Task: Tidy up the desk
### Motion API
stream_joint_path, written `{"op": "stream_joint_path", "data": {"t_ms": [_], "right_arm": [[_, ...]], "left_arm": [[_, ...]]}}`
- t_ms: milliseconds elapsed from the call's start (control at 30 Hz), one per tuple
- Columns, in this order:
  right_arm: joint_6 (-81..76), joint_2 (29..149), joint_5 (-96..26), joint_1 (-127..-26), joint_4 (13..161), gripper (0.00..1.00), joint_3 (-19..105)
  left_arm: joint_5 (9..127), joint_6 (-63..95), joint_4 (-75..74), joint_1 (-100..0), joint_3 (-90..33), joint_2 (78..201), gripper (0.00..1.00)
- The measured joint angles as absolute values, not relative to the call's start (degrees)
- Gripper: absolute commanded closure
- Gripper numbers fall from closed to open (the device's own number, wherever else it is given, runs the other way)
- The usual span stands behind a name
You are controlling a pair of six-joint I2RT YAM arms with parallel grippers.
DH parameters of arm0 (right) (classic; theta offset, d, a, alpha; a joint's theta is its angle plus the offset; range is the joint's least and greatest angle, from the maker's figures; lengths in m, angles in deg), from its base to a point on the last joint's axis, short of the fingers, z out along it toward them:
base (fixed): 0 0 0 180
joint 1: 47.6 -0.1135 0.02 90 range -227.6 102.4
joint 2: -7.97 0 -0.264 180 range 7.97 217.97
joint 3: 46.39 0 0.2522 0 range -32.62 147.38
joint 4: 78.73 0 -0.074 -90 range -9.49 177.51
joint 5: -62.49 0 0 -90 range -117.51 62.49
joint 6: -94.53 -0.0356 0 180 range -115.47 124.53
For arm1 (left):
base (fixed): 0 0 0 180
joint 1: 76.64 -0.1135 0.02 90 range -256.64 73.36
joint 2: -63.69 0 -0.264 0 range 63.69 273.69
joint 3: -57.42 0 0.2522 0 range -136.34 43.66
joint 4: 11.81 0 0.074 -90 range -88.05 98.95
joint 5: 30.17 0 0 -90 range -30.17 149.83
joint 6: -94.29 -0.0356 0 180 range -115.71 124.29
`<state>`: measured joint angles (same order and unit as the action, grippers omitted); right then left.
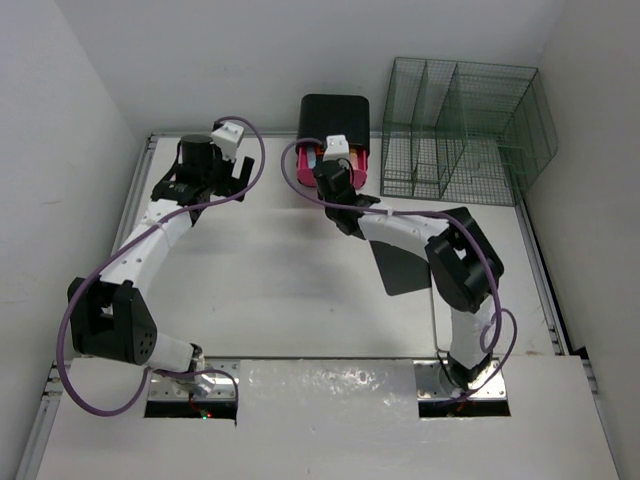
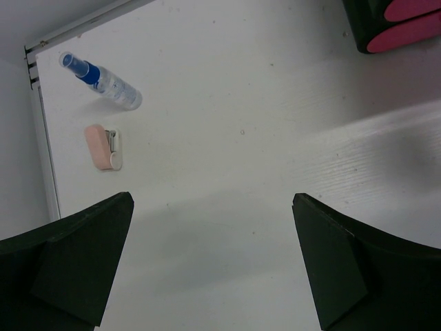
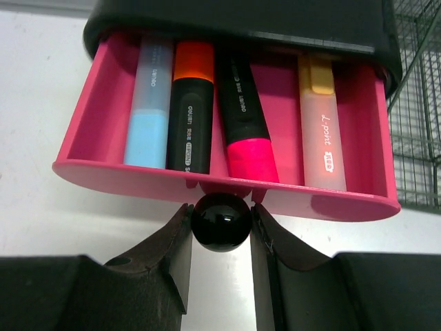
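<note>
The desk (image 1: 290,300) runs from the arm bases at 6 o'clock back to the far wall, with grey rails along its left and right edges and white walls close outside them. A broad bare stretch of white top lies between the two arms. A dark flat sheet (image 1: 400,265) lies at 3 o'clock, partly under the right arm. The left gripper (image 2: 213,262) hangs at 10 o'clock with its jaws spread wide, holding and touching nothing. Beyond it, towards the corner rail, lie a pink block (image 2: 103,146) and a blue-capped tube (image 2: 102,81), near each other but apart. The right gripper (image 3: 220,224) at 12 o'clock is closed narrow on the black knob (image 3: 220,231), with a finger pressed against each side. The knob sits on the front of the pink drawer (image 3: 89,131), which is pulled partly out of a black case (image 3: 241,21) and holds four highlighters (image 3: 191,110) side by side. A wire mesh rack (image 1: 465,130) stands at 1 o'clock, just beside the case and against the far right corner.
</note>
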<state>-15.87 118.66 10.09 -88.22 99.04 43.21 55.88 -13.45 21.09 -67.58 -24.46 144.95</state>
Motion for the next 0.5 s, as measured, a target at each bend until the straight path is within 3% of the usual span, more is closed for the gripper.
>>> {"op": "stream_joint_path", "data": {"t_ms": [500], "right_arm": [[-13.9, 131.3, 6.2, -81.9, 98.9, 1.0, 59.2]], "left_arm": [[55.3, -13.9, 21.1, -67.6, -24.5, 144.9, 0.0]]}}
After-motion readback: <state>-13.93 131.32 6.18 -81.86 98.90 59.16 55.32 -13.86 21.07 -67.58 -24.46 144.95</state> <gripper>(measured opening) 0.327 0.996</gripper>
